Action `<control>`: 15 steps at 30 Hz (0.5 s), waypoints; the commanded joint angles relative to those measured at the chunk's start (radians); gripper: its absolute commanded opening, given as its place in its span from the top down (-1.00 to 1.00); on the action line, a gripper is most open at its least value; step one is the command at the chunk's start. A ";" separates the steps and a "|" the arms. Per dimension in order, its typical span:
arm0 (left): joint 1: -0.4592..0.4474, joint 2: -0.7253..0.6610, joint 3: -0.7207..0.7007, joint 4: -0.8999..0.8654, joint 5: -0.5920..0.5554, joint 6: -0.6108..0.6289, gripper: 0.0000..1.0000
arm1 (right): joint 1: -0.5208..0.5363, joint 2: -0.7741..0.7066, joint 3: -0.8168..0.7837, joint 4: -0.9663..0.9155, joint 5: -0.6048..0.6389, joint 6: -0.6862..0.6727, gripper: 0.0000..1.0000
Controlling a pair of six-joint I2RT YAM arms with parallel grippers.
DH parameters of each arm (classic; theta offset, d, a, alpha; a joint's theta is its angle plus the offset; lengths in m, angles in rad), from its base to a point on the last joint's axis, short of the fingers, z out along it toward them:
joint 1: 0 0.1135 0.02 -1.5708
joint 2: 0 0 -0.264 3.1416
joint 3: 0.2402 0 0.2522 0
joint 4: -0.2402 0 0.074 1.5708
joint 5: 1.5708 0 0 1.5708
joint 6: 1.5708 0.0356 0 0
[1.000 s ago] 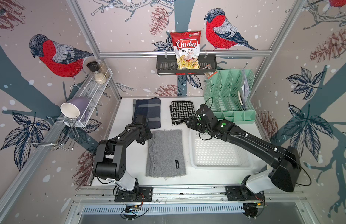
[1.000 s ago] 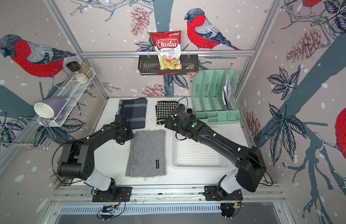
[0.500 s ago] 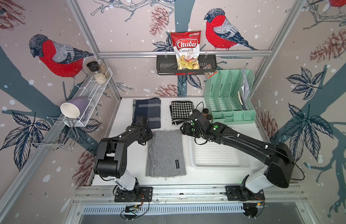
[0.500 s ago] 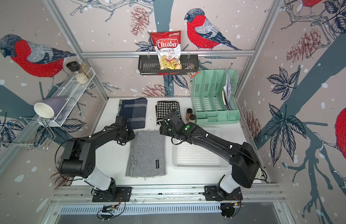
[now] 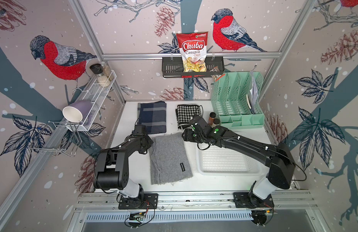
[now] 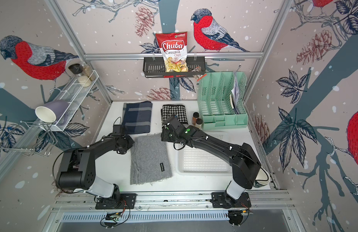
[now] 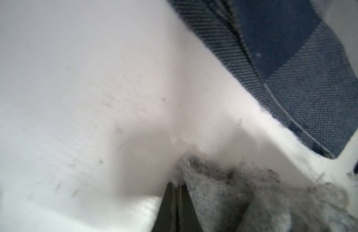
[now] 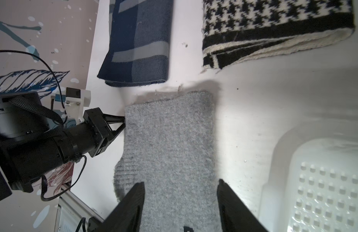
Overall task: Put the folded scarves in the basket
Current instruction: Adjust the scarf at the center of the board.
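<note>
- The grey scarf (image 5: 170, 158) lies flat on the bench (image 5: 140, 166) between the two arms; its long axis runs from the jaws back toward the arm bases.
- Left jaws: together, clamped on the scarf's far corner on their own side; the left wrist view shows grey fabric pinched at their tips.
- Right jaws: apart, poised over the opposite far corner, on the basket side; whether they touch the fabric I cannot tell.
- The basket (image 5: 228, 173) sits just beside the scarf's long edge, beyond the right jaws and away from the left jaws; a strip of bare bench lies between.
- Judgement: the right arm (image 5: 244, 145) is nearer the basket, so the carry should go sideways toward it, the left jaws trailing; the basket's long side runs crosswise to the scarf's axis, so the scarf may need turning or bunching to fit.
- The navy scarf (image 5: 152, 116) and the houndstooth scarf (image 5: 187, 116) lie just past the jaws, outside the grip.
</note>
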 commanded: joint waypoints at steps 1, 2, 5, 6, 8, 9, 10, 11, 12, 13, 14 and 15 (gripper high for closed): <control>0.065 -0.050 -0.041 -0.010 0.010 -0.076 1.00 | 0.026 0.030 0.041 -0.040 -0.015 -0.054 -0.30; 0.084 -0.064 -0.052 -0.007 0.020 -0.091 1.00 | 0.033 0.040 0.052 -0.047 -0.015 -0.061 -0.30; 0.148 -0.109 -0.087 -0.005 0.040 -0.144 1.00 | 0.055 0.078 0.088 -0.074 -0.023 -0.085 -0.31; 0.165 -0.123 -0.095 -0.007 0.039 -0.161 1.00 | 0.059 0.086 0.095 -0.081 -0.028 -0.089 -0.31; 0.203 -0.158 -0.114 -0.019 0.036 -0.201 1.00 | 0.064 0.102 0.106 -0.094 -0.043 -0.095 -0.31; 0.217 -0.174 -0.121 -0.026 0.033 -0.218 1.00 | 0.067 0.109 0.109 -0.101 -0.046 -0.096 -0.31; 0.231 -0.194 -0.127 -0.034 0.026 -0.238 1.00 | 0.072 0.114 0.114 -0.113 -0.044 -0.099 -0.31; 0.244 -0.216 -0.136 -0.042 0.019 -0.255 1.00 | 0.077 0.118 0.116 -0.123 -0.042 -0.099 -0.32; 0.251 -0.234 -0.140 -0.052 0.015 -0.272 1.00 | 0.082 0.120 0.115 -0.133 -0.040 -0.099 -0.34; 0.258 -0.253 -0.145 -0.068 0.009 -0.290 1.00 | 0.088 0.122 0.116 -0.148 -0.041 -0.097 -0.36; 0.261 -0.272 -0.153 -0.081 0.003 -0.309 1.00 | 0.094 0.123 0.116 -0.161 -0.041 -0.093 -0.39; 0.263 -0.289 -0.160 -0.092 0.001 -0.327 1.00 | 0.101 0.124 0.115 -0.169 -0.042 -0.090 -0.42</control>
